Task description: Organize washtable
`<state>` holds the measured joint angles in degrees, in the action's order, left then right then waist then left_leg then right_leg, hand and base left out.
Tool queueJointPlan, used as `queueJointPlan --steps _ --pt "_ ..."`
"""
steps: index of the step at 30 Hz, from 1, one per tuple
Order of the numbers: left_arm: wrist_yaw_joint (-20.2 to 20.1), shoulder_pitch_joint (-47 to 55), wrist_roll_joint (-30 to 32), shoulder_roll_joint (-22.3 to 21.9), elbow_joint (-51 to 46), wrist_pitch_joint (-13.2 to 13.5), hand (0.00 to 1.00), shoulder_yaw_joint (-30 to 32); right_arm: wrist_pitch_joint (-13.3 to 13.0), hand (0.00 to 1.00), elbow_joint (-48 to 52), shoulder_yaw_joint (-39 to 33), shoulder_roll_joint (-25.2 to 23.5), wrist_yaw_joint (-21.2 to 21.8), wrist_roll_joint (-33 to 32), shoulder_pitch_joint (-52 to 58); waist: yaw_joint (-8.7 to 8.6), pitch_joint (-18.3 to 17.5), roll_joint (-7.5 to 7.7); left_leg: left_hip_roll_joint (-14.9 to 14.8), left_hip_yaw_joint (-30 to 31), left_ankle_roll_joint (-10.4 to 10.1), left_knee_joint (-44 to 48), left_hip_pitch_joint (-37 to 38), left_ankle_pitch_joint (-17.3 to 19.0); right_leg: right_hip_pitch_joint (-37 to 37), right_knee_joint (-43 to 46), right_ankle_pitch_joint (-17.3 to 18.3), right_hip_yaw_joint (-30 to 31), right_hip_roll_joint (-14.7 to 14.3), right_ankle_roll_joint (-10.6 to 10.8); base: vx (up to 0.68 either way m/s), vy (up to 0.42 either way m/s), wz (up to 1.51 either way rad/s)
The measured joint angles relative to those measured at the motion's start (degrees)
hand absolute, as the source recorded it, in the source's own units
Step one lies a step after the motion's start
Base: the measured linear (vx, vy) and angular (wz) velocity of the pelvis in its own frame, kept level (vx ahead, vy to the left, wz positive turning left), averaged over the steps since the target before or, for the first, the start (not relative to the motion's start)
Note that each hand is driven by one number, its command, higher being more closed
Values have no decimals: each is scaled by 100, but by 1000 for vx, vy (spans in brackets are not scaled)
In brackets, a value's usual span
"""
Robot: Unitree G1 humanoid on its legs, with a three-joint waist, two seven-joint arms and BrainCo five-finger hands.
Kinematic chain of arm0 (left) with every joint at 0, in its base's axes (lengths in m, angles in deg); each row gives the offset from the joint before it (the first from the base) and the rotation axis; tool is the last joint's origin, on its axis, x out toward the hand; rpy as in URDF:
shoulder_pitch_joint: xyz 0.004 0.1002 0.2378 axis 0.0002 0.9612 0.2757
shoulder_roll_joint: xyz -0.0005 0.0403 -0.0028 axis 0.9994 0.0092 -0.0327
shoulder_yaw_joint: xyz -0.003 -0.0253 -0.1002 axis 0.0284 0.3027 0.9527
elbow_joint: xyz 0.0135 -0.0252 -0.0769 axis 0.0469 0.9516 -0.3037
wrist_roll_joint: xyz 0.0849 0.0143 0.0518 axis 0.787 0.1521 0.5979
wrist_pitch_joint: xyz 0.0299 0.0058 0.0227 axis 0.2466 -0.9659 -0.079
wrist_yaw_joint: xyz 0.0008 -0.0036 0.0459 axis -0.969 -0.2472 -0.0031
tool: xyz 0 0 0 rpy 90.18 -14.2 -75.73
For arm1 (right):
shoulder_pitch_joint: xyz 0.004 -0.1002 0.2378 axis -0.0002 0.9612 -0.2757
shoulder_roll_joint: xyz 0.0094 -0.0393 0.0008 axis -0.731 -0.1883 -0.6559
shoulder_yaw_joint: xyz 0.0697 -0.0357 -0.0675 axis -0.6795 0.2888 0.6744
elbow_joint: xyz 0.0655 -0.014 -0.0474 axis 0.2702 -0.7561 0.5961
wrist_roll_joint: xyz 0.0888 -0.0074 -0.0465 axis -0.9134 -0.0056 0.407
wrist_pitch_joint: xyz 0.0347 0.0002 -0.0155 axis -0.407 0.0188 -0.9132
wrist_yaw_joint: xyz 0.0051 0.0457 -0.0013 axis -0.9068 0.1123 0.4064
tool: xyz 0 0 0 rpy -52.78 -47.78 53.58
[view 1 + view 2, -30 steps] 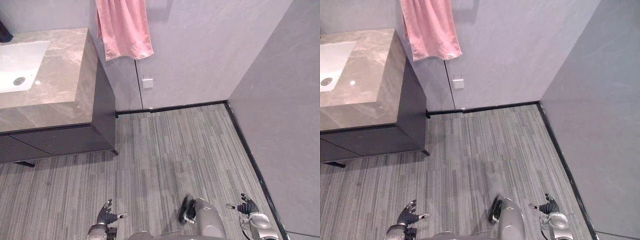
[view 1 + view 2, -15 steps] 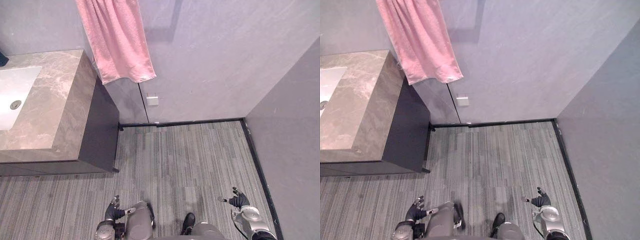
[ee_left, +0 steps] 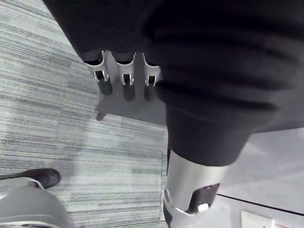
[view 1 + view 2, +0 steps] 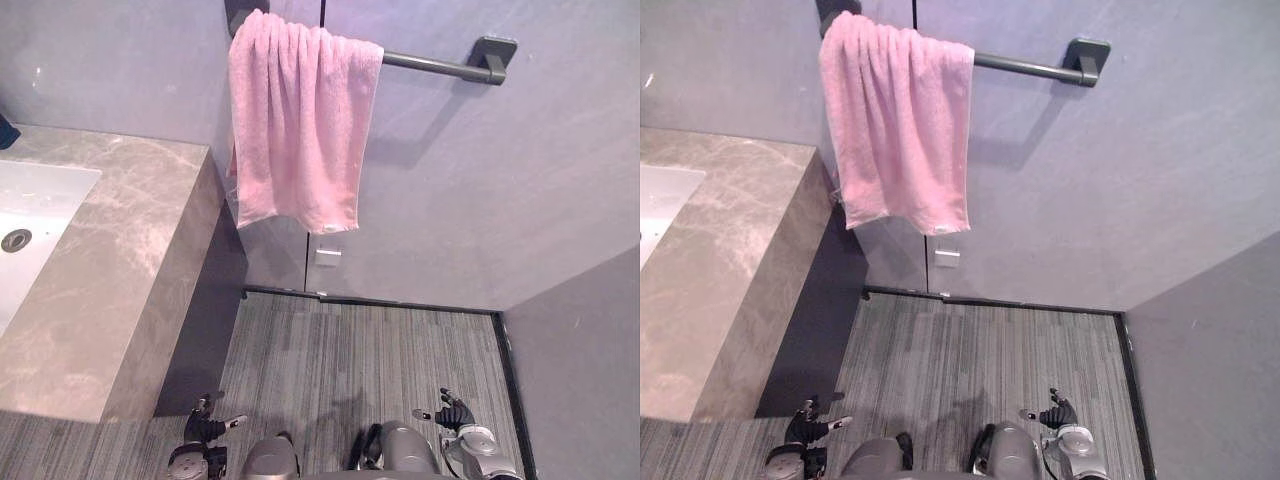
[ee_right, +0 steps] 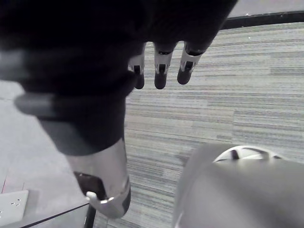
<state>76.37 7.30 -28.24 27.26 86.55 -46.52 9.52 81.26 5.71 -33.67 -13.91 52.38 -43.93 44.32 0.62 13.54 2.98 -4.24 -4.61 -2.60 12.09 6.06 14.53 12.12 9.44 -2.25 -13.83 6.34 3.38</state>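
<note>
The washtable's marble top (image 4: 120, 270) runs down the left side, with a white sink (image 4: 30, 225) sunk into it and a dark cabinet front (image 4: 205, 320) below. A pink towel (image 4: 300, 120) hangs folded over a dark wall bar (image 4: 440, 65) just beyond the counter's end. My left hand (image 4: 205, 430) hangs low over the floor beside the cabinet, its fingers (image 3: 123, 78) relaxed and holding nothing. My right hand (image 4: 455, 415) hangs low at the right, its fingers (image 5: 161, 71) straight and holding nothing.
Grey striped flooring (image 4: 360, 350) lies between the cabinet and the grey walls. A small white wall socket (image 4: 327, 257) sits under the towel. A dark object (image 4: 5, 130) stands at the counter's far left edge. The right wall (image 4: 590, 360) closes in beside my right hand.
The camera has swung upward and toward the wall, bringing the towel bar into view and the counter closer. Both hands stay low and open.
</note>
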Motion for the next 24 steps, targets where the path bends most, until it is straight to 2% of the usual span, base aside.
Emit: queueJointPlan --steps 1,2,3,4,5,6,7,8,10,12,13,14,15,17,20,24 --pt "0 -33 1 -56 48 1 0 -13 7 0 -18 -27 33 0 0 113 -6 -23 23 11 81 -70 20 104 121 -31 161 -262 118 -15 -285 362 -202 62" --pt "-4 -44 0 -223 105 -5 0 -31 29 0 -12 -135 81 -9 -3 182 31 -112 -218 -223 151 -131 125 137 167 -46 432 17 -5 -104 -275 431 -250 51" --pt "-5 -24 1 -305 105 -6 0 -44 31 0 43 -194 102 5 -3 186 6 -156 -339 -338 163 -195 523 16 205 -134 448 264 -165 -165 -282 331 -165 40" --pt "-8 -40 1 -336 93 -8 0 -46 32 0 81 -218 78 1 -3 198 3 -149 -369 -424 152 -223 887 -137 215 -216 424 320 -239 -210 -318 314 -220 50" --pt "-9 -48 -1 -398 77 -9 0 -42 37 0 161 -244 20 0 -5 259 12 -152 -420 -658 131 -401 1835 -510 161 -472 263 391 -360 -344 -371 232 -178 38" --pt "-10 -44 0 -424 72 -10 0 -38 41 0 220 -241 -17 0 -6 310 32 -150 -433 -801 94 -542 2333 -720 101 -654 146 403 -409 -433 -409 274 -201 31" --pt "-12 -21 0 -481 46 -10 0 -39 46 0 300 -244 -27 -6 -22 346 52 -158 -440 -1060 -36 -581 3030 -976 102 -968 -50 418 -456 -583 -477 212 -125 12" --pt "-19 -1 -9 -498 33 -8 0 6 43 0 354 -251 -29 -11 -25 355 72 -161 -434 -1185 -182 -531 3231 -1087 131 -1160 -173 431 -489 -652 -499 247 -121 0" --pt "-16 -44 -10 -498 40 -9 0 -1 32 0 398 -321 -61 -17 -76 254 139 -193 -331 -1103 -394 -361 2718 -1271 229 -1297 -351 426 -371 -642 -484 219 -18 -27" --pt "-12 -52 -11 -494 49 -9 0 0 26 0 369 -369 -75 -26 -97 125 199 -235 -370 -866 -157 -330 1565 -1327 193 -1274 -378 380 -160 -582 -419 213 125 -51" --pt "-7 -58 -25 -489 100 -8 0 14 24 0 299 -381 -61 -28 -124 86 193 -240 -370 -687 142 -358 867 -1301 -169 -1274 -380 375 -55 -527 -338 133 140 -46" --pt "-1 -50 -28 -469 119 -8 0 18 32 0 225 -373 -103 -26 -125 97 223 -268 -311 -563 121 -304 620 -1100 -407 -1301 -417 346 96 -469 -258 200 160 -32" --pt "4 -67 -28 -450 176 3 0 -6 27 0 228 -357 -219 -22 -125 143 203 -332 -222 -424 74 -257 480 -1011 -493 -1374 -599 302 117 -395 -156 176 101 -18" --pt "-1 -134 -39 -356 306 -2 0 -59 31 0 218 -359 -278 -21 -124 288 204 -344 -174 -289 -22 -228 585 -984 -474 -1511 -809 215 186 -263 -51 181 168 -9" --pt "-2 -123 -21 -324 363 -7 0 -60 15 0 219 -357 -273 -21 -118 301 194 -354 -169 -164 -124 -221 440 -733 -470 -1643 -906 191 369 -157 -14 91 119 -25" --pt "-4 -118 -2 -260 443 -9 0 -112 0 0 143 -338 -253 -21 -108 313 170 -380 -169 -146 -177 -211 74 -511 -476 -1622 -951 174 465 -209 -11 9 8 -20"
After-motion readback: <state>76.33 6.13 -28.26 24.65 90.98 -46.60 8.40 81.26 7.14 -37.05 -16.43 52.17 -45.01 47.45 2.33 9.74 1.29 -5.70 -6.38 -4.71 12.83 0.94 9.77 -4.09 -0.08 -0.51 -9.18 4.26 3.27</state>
